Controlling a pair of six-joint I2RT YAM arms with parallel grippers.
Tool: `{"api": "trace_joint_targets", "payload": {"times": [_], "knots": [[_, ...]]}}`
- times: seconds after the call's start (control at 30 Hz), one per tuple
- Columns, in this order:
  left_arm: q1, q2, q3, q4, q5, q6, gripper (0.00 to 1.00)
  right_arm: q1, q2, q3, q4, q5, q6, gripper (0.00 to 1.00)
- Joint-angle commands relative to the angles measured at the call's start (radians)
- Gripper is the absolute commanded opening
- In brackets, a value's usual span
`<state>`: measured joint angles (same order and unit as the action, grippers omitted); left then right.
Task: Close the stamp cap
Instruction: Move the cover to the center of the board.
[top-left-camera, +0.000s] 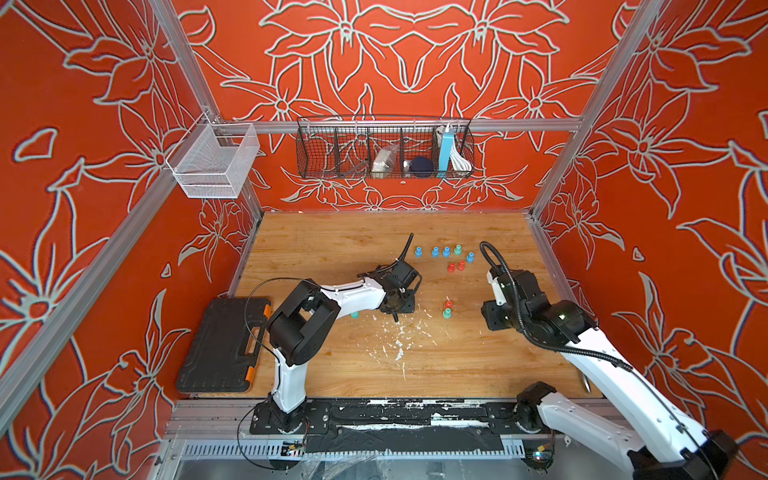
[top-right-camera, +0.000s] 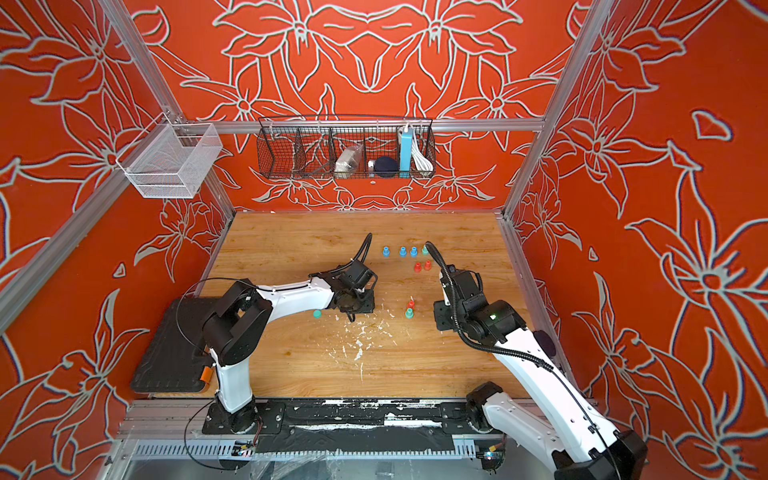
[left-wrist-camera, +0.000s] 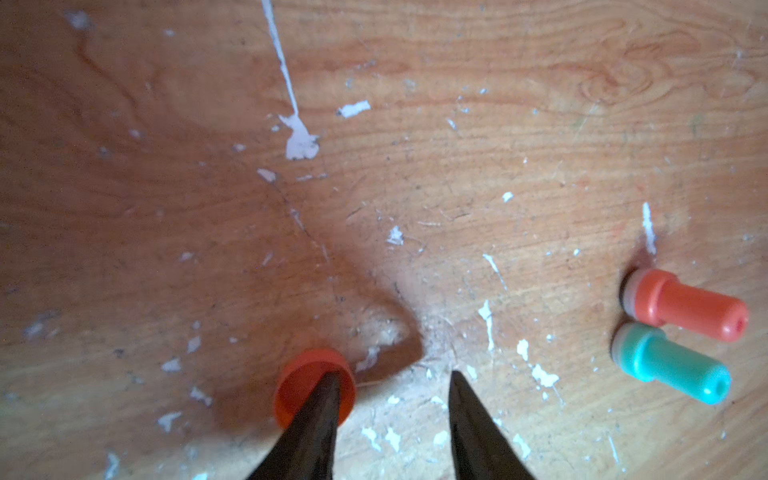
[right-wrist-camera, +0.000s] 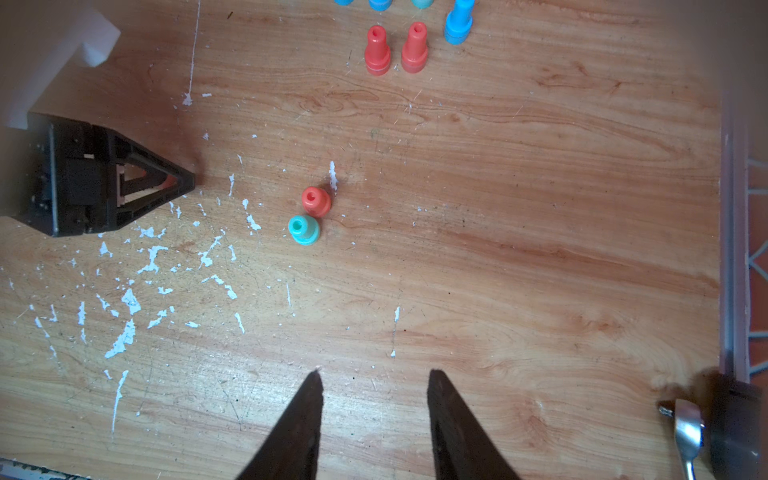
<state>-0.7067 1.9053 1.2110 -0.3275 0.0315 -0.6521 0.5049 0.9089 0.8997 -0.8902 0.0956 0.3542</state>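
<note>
Nearest, at the lower left of both top views, a black tool case (top-left-camera: 220, 345) with orange latches lies flat on the edge of the wooden table (top-left-camera: 332, 249). At the lower right a spoon (top-left-camera: 586, 383) lies by the table's right rim. A little farther in, near the centre of the frame, the left gripper (left-wrist-camera: 394, 374) points down, low over a patch of white flecks. Its jaws stand moderately apart with only bare wood between them. The red cap (left-wrist-camera: 314, 386) sits at the tip of one finger (left-wrist-camera: 316, 432), outside the gap, with its round rim facing the wrist camera. I cannot tell whether that fingertip is inside the cap or only in front of it. A green cap (top-left-camera: 354, 315) lies on the table just beside the left forearm, left of the gripper in the top views. To the right of the left gripper, and apart from it, a red stamp (top-left-camera: 448, 304) and a green stamp (top-left-camera: 446, 313) stand upright close against each other. Each shows a pale ring at its foot. Right of them the right gripper (right-wrist-camera: 375, 371) hangs above the table, its jaws moderately apart and empty. Farther back, right of centre, a pair of red stamps (top-left-camera: 451, 267) stands side by side. Behind them is a loose row of mostly blue stamps (top-left-camera: 435, 251). On the back wall hangs a black wire basket (top-left-camera: 324, 166) holding odds and ends. A white mesh basket (top-left-camera: 212, 166) hangs at the upper left.
</note>
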Motion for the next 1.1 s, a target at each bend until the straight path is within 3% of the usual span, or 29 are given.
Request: {"api": "trace_joint_targets", "payload": {"times": [0.0,0.5,0.7,0.83,1.07], "knots": [[-0.011,-0.049,0.012,-0.069,-0.001,0.0,0.46,0.006,-0.011,-0.012,0.001,0.012,0.015,0.45],[0.007,-0.237,-0.002,-0.156,-0.023,0.079,0.46,0.005,-0.007,-0.013,-0.001,0.015,0.017,0.45],[0.116,-0.489,-0.165,-0.251,-0.055,0.129,0.46,0.006,0.007,-0.012,-0.002,0.009,0.015,0.45],[0.178,-0.679,-0.178,-0.414,-0.149,0.223,0.46,0.007,0.016,-0.013,-0.002,0.01,0.015,0.45],[0.369,-0.955,-0.213,-0.566,-0.12,0.355,0.47,0.007,0.041,-0.01,-0.007,0.015,0.016,0.45]]}}
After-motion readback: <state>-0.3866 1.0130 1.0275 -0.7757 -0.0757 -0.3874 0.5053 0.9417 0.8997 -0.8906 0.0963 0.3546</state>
